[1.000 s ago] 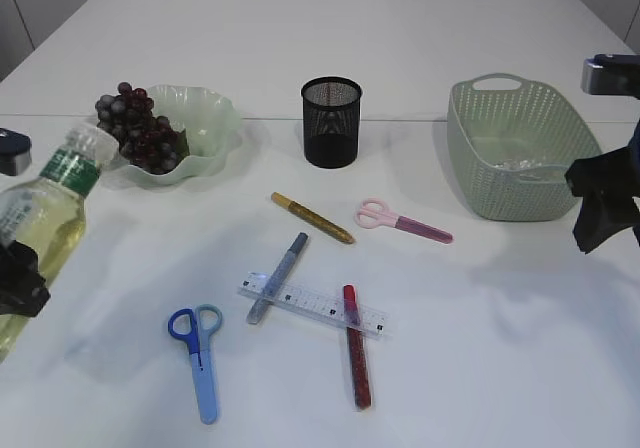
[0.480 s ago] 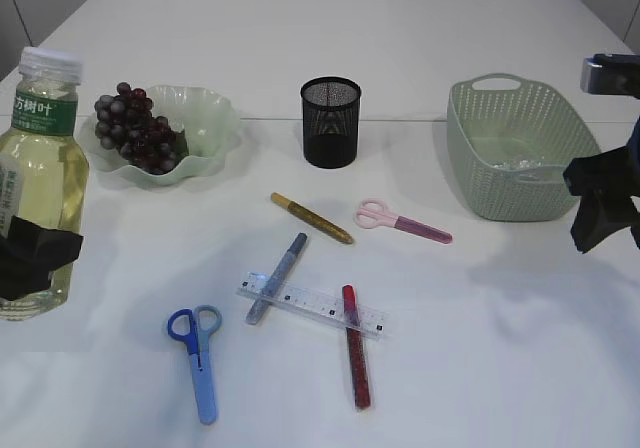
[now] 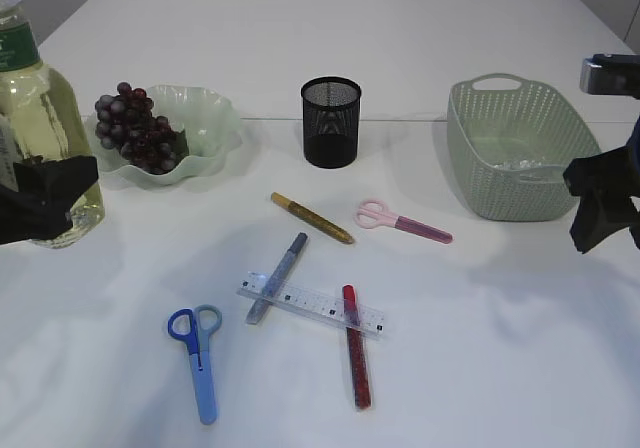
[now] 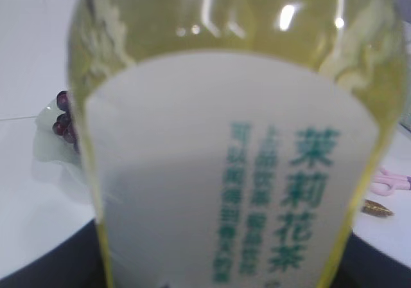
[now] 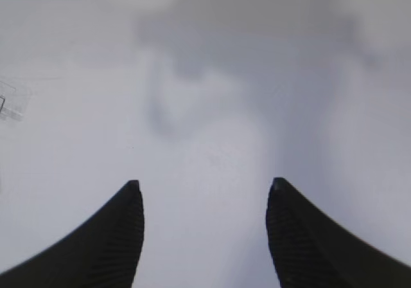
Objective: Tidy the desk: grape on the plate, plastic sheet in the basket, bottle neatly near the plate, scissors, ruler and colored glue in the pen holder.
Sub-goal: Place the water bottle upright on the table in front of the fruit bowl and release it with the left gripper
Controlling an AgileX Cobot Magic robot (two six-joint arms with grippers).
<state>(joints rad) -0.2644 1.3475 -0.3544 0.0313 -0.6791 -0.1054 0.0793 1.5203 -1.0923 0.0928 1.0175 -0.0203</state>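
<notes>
Clear bottle (image 3: 35,133), wavy-rim plate (image 3: 215,118).

A staged desk in a plain indoor room, most like a lab or test bench. The table (image 3: 400,38) is bare white, and pale panelled walls stand behind it with nothing hung. The left claw (image 3: 40,203) holds a bottle (image 3: 35,118); just right of it sits a plate (image 3: 205,128). Stationery lies further right: scissors (image 3: 197,358), a ruler (image 3: 312,305), a mesh holder (image 3: 331,121). A basket (image 3: 515,148) sits just left of the open right claw (image 3: 600,203).
</notes>
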